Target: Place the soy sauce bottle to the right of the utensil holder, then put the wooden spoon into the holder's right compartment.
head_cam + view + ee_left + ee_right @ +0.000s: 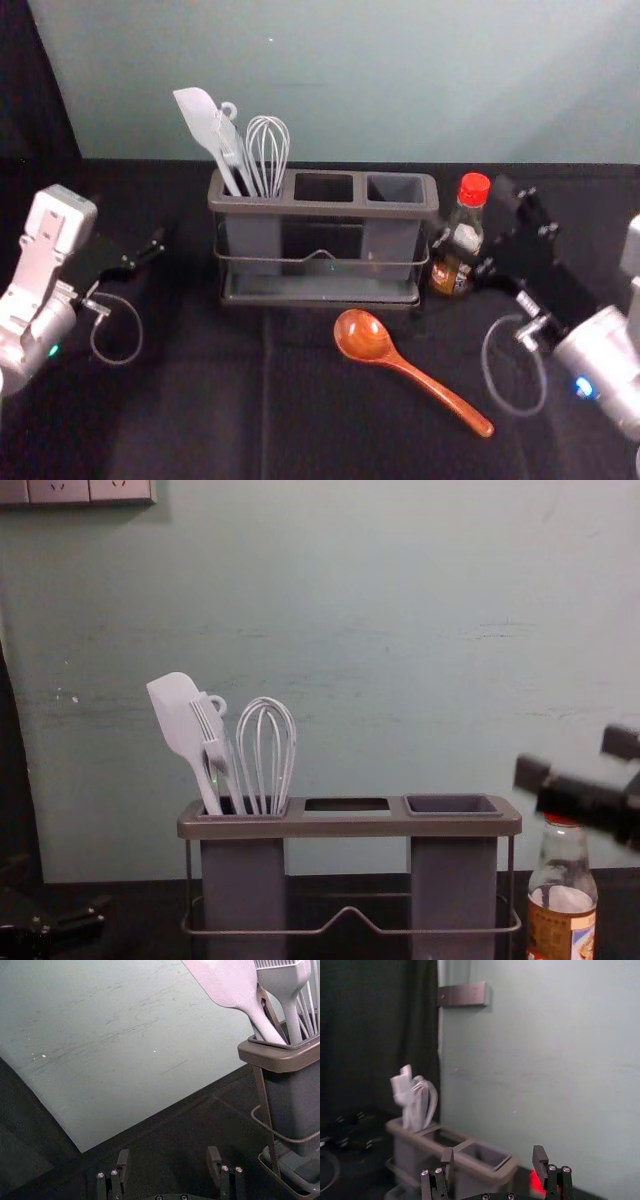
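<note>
No words, brands or numbers can be read. The clear glass bottle with a red cap (562, 878), upright toward the far edge of the black-covered desk (200, 410), right of its middle, carries a multicoloured wraparound label (556, 930); its marks are too small to make out.

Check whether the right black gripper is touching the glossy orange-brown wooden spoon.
Apart. The head view shows a plain gap: black cloth between the right gripper and the spoon, which lies nearer the robot.
</note>
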Robot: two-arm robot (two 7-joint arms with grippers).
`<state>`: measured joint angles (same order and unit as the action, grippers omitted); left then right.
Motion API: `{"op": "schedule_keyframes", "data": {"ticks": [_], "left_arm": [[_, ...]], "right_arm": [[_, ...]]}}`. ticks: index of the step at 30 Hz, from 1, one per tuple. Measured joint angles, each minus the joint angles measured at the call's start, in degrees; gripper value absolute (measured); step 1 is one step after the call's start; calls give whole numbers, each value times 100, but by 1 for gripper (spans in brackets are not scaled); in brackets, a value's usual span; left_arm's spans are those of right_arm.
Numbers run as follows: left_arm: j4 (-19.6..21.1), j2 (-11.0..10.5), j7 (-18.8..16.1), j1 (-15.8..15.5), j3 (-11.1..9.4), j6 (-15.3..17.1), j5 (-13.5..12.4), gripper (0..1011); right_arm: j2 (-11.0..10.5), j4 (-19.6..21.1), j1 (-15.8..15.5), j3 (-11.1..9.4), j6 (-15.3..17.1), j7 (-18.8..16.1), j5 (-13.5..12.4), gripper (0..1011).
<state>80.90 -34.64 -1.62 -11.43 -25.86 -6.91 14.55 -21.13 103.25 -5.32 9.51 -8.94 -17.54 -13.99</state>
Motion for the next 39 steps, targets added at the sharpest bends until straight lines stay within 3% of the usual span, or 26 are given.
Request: {"op": "schedule_keyframes", "data": {"ticks": [6,15,39], "left_arm": [[0,0,0,0,0,0,0,1000],[0,0,0,0,0,0,0,1000],[0,0,0,0,0,0,0,1000]], "right_arm": [[-11,10,-239,245,85,-57,210,1004],[28,-315,-267,586,382,-91,475,1004],[62,-412,-244,624,361,-120,474,1004]]}}
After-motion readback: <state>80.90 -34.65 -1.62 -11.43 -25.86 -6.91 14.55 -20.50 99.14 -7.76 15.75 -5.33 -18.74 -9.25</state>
